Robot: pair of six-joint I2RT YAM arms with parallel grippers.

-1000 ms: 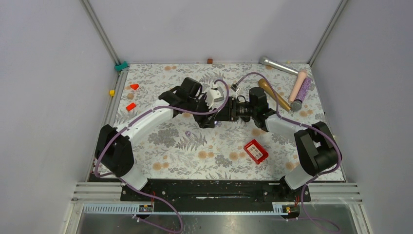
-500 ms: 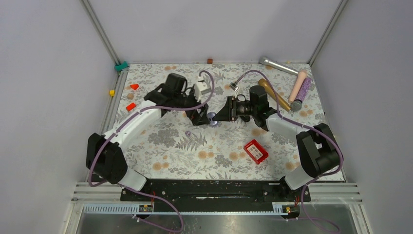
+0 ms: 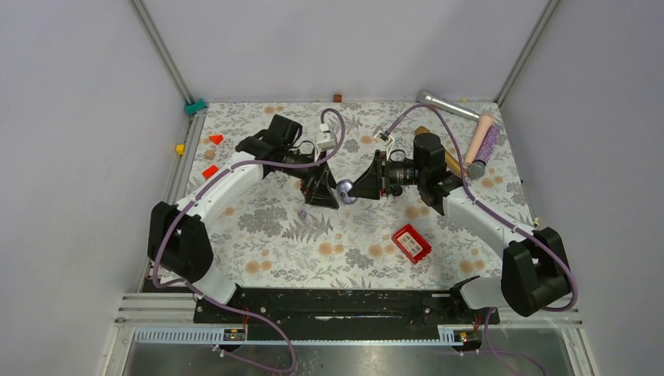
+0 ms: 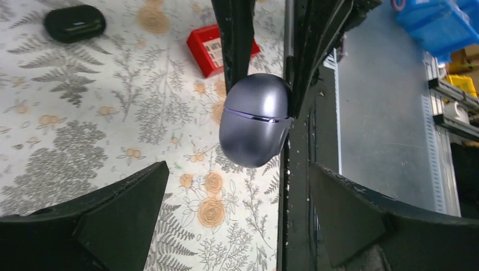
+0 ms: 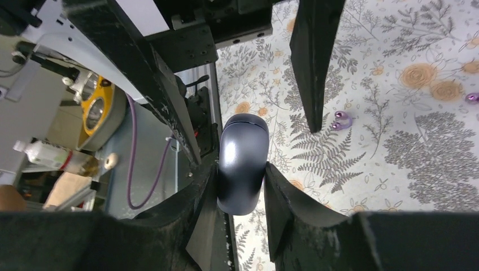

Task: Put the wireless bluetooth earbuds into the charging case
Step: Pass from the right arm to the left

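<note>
A closed, glossy grey-purple charging case (image 3: 345, 192) hangs above the mat, and my right gripper (image 3: 362, 188) is shut on it. The right wrist view shows the case (image 5: 243, 164) pinched at its sides between the right gripper's (image 5: 241, 172) two fingers. My left gripper (image 3: 322, 190) faces it from the left with its jaws wide open; the case (image 4: 257, 121) floats just beyond the left gripper's (image 4: 234, 183) tips, untouched. Two pale purple earbuds (image 5: 342, 119) (image 5: 471, 97) lie on the mat, one of them (image 3: 301, 214) below the left gripper. A black oval case (image 4: 74, 22) lies on the mat.
A red box (image 3: 411, 243) lies at front right of the floral mat (image 3: 313, 251). A silver microphone (image 3: 446, 104), a pink roller (image 3: 479, 139) and a gold handle (image 3: 442, 157) lie at the back right. Small red blocks (image 3: 210, 171) (image 3: 216, 139) sit at the left edge.
My left gripper has opened wide, let go of the case and moved up a little. The right gripper keeps hold of the case, and its arm has lifted it higher.
</note>
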